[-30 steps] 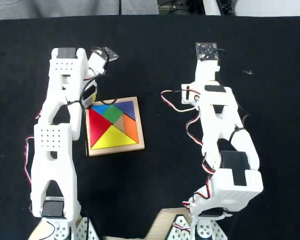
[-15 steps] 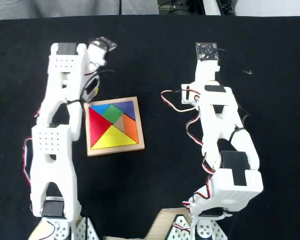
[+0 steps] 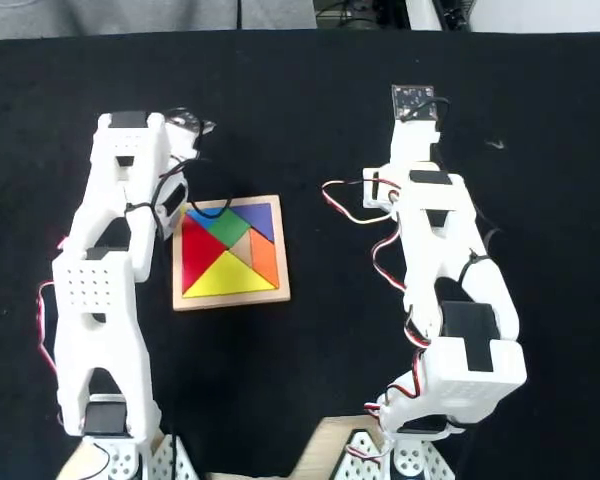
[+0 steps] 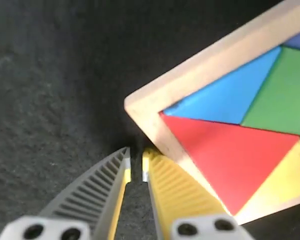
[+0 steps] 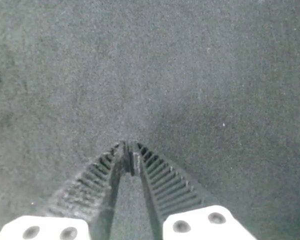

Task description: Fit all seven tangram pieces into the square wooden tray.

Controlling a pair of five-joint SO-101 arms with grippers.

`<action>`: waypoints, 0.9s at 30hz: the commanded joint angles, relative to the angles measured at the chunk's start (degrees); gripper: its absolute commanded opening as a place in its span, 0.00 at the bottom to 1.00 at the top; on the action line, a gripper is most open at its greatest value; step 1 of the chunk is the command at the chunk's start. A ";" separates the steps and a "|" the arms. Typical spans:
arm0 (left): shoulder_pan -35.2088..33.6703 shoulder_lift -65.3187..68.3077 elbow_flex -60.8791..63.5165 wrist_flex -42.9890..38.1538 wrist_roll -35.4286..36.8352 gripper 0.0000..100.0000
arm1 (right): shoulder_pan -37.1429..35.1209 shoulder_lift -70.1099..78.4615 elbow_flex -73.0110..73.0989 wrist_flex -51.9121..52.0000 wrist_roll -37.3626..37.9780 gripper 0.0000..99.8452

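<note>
Left end effector (image 4: 135,165) pinched together beside wooden tray (image 4: 142,107) corner, right end effector (image 5: 128,155) closed over black cloth (image 5: 190,75)

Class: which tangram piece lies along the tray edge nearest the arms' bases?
The yellow triangle: its long side runs along that edge of the tray. The red triangle and orange piece line the side edges instead.

A black cloth (image 3: 310,110) covers the table (image 3: 570,300) from edge to edge, matte and finely fuzzy (its nap is plain up close). Beyond the far edge there is a grey strip (image 3: 130,15) at the left, dark clutter with cables (image 3: 360,12) in the middle, and a white surface (image 3: 540,14) by the far right corner. A pale speck (image 3: 494,145) sits toward the right edge. At the near edge, light wooden boards (image 3: 323,437) show.
</note>
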 commanded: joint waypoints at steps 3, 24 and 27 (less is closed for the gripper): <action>3.91 -2.02 -4.97 1.14 0.97 0.06 | 0.18 -0.40 -2.68 -0.70 0.53 0.01; -5.05 -11.16 -7.16 7.91 -0.35 0.06 | -19.34 -11.65 -0.22 15.82 4.84 0.01; -7.08 -19.69 1.45 7.56 -1.76 0.03 | -24.70 -9.19 -0.48 14.15 5.80 0.01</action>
